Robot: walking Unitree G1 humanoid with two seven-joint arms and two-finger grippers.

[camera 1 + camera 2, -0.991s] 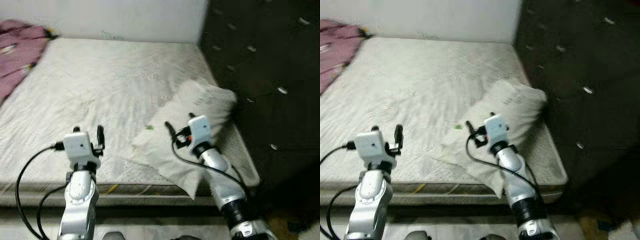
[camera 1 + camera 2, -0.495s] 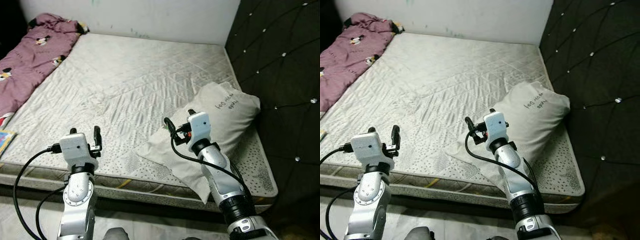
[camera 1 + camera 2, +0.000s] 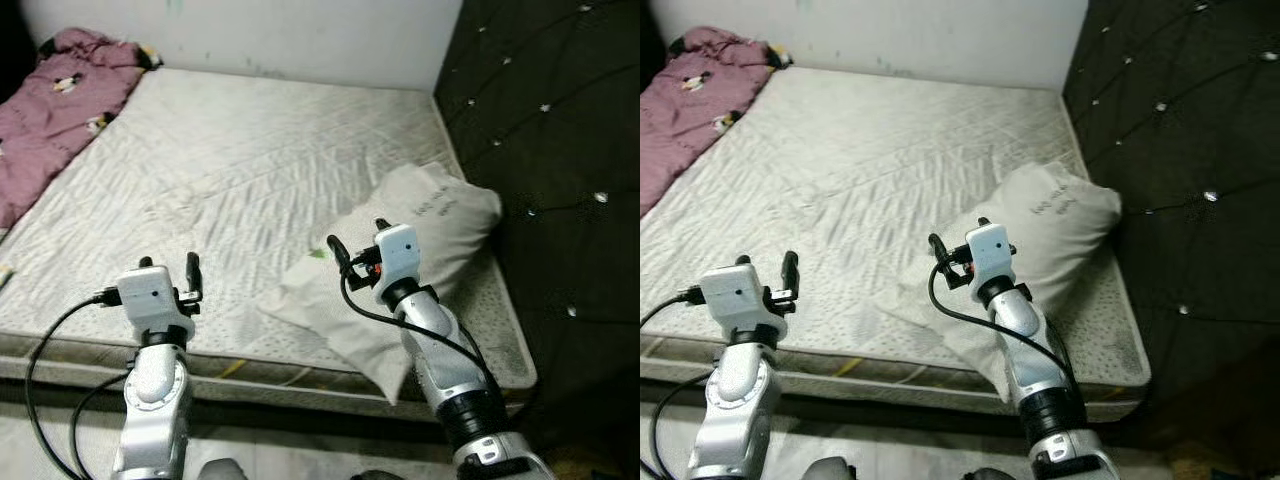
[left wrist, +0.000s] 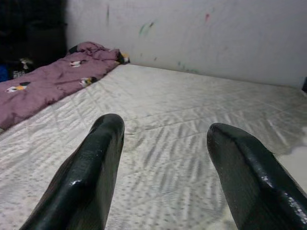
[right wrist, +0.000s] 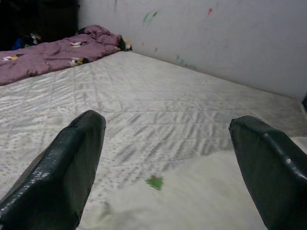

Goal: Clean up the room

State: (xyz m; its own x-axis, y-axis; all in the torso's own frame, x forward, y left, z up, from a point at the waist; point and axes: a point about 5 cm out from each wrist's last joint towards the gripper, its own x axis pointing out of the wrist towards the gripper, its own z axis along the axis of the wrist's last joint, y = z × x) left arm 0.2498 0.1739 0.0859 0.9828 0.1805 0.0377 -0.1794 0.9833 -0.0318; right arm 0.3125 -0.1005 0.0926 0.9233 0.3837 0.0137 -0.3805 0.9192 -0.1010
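**A:** scene, left to right?

**B:** Purple blanket (image 3: 55,105) bunched along the far left edge of the mattress (image 3: 250,160), cartoon prints on it, running up to the white wall (image 3: 280,35). Mattress is bare, quilted, pale grey. Wall has a few small paint marks, green and red, seen from the wrists.

**A:** left arm?

**B:** Left gripper (image 4: 163,167) raised over the near left edge of the mattress, pointing across it toward the wall. Fingers (image 4: 91,177) apart, nothing between them, only mattress shows in the gap. Not touching the bed.

**A:** middle?

**B:** White pillow (image 3: 420,230) on the right half of the mattress, lying diagonal. Its near corner reaches the front edge of the bed, its far end is close to the headboard. Dark writing on the far end, too small to read. Small green mark (image 5: 154,182) on the cover near its left edge.

**A:** right arm?

**B:** Right gripper (image 5: 168,167) held above the pillow's near left part. Fingers (image 5: 62,167) wide apart, empty. Pillow and green mark sit below the gap. Can't tell contact with the cover, looks clear.

**A:** far right?

**B:** Dark tufted headboard (image 3: 540,120) with shiny buttons, along the mattress's right side
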